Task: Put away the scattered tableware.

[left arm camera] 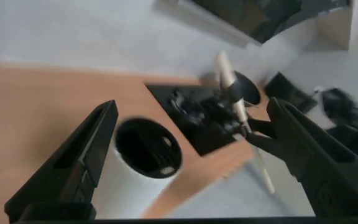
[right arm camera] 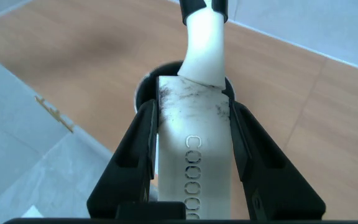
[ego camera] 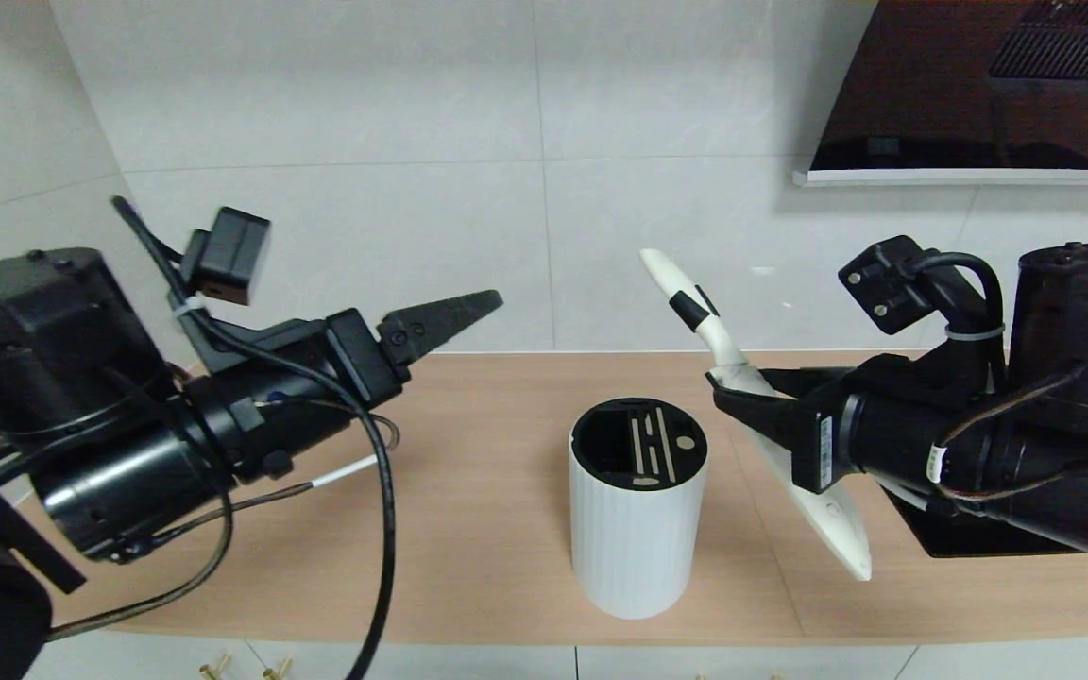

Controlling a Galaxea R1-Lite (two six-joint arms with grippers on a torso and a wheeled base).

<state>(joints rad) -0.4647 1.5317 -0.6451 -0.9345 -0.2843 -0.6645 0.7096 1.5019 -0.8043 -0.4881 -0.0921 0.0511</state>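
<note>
I see the white ribbed round holder with a black top (ego camera: 637, 529) on the light wooden counter (ego camera: 468, 567), between my two pincers and lower. My right pincer (ego camera: 754, 408) is clamped on a long white flat scoop with a black band (ego camera: 728, 349). My left pincer (left arm camera: 191, 109) is wide apart. Behind them is a white tiled wall (ego camera: 412, 94).

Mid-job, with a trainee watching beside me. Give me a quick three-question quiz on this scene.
1. True or false: the right gripper is shut on the spatula.
2. The holder is: A) upright on the counter; B) tipped on its side; C) upside down.
3. Fill in: the left gripper is ____ and holds nothing.
Key: 1 true; 2 A; 3 open.
</note>
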